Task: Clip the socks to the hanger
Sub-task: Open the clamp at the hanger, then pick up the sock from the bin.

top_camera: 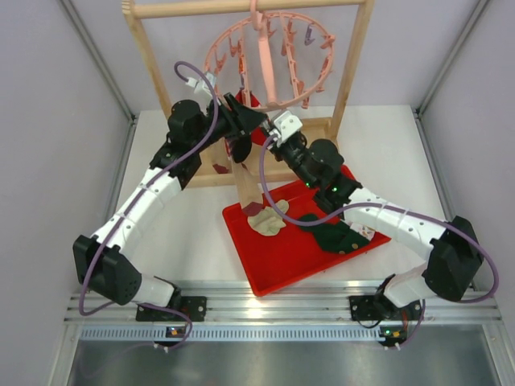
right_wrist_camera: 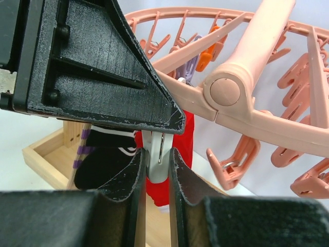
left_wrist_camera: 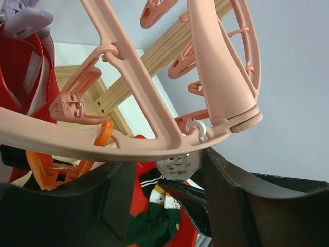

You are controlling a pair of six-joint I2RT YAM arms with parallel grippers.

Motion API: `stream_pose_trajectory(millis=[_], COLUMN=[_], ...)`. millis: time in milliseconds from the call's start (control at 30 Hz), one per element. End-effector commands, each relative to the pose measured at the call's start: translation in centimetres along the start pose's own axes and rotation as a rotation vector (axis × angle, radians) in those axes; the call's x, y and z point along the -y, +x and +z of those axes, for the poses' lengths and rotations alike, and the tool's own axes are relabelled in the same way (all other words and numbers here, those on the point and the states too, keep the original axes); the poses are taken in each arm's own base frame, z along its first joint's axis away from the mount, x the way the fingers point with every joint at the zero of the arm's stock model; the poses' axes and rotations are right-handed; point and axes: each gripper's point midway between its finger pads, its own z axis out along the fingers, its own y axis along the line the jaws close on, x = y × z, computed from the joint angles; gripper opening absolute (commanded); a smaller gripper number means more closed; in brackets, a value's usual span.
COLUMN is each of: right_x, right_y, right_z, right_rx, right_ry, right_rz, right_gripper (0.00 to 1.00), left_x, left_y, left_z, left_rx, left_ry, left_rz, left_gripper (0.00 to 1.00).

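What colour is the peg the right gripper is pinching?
White peg; it shows best in the right wrist view.

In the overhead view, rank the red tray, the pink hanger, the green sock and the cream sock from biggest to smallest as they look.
1. Tray
2. Hanger, though it hangs nearer the camera
3. Green sock
4. Cream sock

Left end effector [left_wrist_camera: 164, 206] high, jaws well apart; right end effector [right_wrist_camera: 158, 170] close beside it, jaws pinched narrow.

Round pink hanger [top_camera: 265, 60] hangs tilted, pegs [top_camera: 235, 53] dangling; red sock [right_wrist_camera: 186, 128] hangs under its ring; cream sock [top_camera: 265, 223] and green sock [top_camera: 336, 236] lie below.
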Motion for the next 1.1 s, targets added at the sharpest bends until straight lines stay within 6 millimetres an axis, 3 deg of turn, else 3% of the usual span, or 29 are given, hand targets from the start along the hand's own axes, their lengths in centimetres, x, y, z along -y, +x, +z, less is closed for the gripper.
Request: stream_pose_trajectory(millis=[0, 100, 133, 300, 333, 367, 400, 467, 533, 567, 767, 800, 867, 900, 967, 1067], right_x=[-1.0, -1.2, -1.3, -1.5, -1.6, -1.6, -1.6, -1.4, -0.8, -1.5, -0.6, -1.4, -0.7, -1.5, -1.0, -1.0], right_y=[-1.7, -1.7, -1.6, -1.8, -1.3, -1.2, -1.3, -0.7, -0.7, 0.0, 1.1, 2.0, 3.7, 5.5, 7.3, 10.5], right_z=[0.4, 0.4, 0.4, 0.4, 0.3, 0.2, 0.1, -0.3, -1.0, -1.6, -6.5, -8.1, -9.6, -11.2, -12.7, -15.5], right_rx=[0.032, 0.029, 0.027, 0.025, 0.005, -0.004, -0.007, -0.036, -0.051, -0.085, -0.152, -0.196, -0.259, -0.333, -0.404, -0.515], right_ry=[-0.017, -0.017, -0.021, -0.030, -0.036, -0.038, -0.042, -0.049, -0.071, -0.131, -0.290, -0.348, -0.368, -0.411, -0.419, -0.446], right_rz=[-0.022, -0.037, -0.036, -0.027, -0.022, -0.016, -0.010, 0.016, 0.087, 0.104, 0.237, 0.266, 0.283, 0.304, 0.305, 0.286], right_gripper=[0.00, 0.00, 0.00, 0.00, 0.02, 0.17, 0.25, 0.43, 0.52, 0.60, 0.84, 0.85, 0.89, 0.91, 1.00, 1.00], left_x=[2.2, 2.1, 2.1, 2.1, 2.1, 1.9, 1.9, 1.9, 1.5, 1.3, 0.8, 0.7, 0.7, 0.8, 0.8, 0.7], left_y=[-2.4, -2.6, -2.6, -2.3, -2.4, -2.4, -2.4, -2.5, -2.4, -2.4, -2.0, -1.8, -1.6, -1.5, -1.4, -1.4], left_z=[0.0, 0.1, 0.1, 0.2, 0.2, 0.1, 0.1, -0.1, 0.0, -0.1, -0.1, -0.1, 0.0, -0.1, 0.0, 0.0], left_rx=[0.068, 0.073, 0.075, 0.070, 0.071, 0.071, 0.072, 0.079, 0.073, 0.075, 0.062, 0.056, 0.050, 0.046, 0.047, 0.046], left_ry=[0.052, 0.046, 0.046, 0.056, 0.057, 0.053, 0.051, 0.047, 0.040, 0.035, 0.035, 0.036, 0.041, 0.047, 0.048, 0.047], left_rz=[0.023, 0.023, 0.023, 0.019, 0.018, 0.021, 0.023, 0.026, 0.025, 0.024, 0.024, 0.020, 0.017, 0.016, 0.015, 0.018], left_gripper=[0.56, 0.51, 0.42, 0.17, 0.12, 0.05, 0.02, 0.00, 0.00, 0.00, 0.00, 0.00, 0.00, 0.00, 0.00, 0.00])
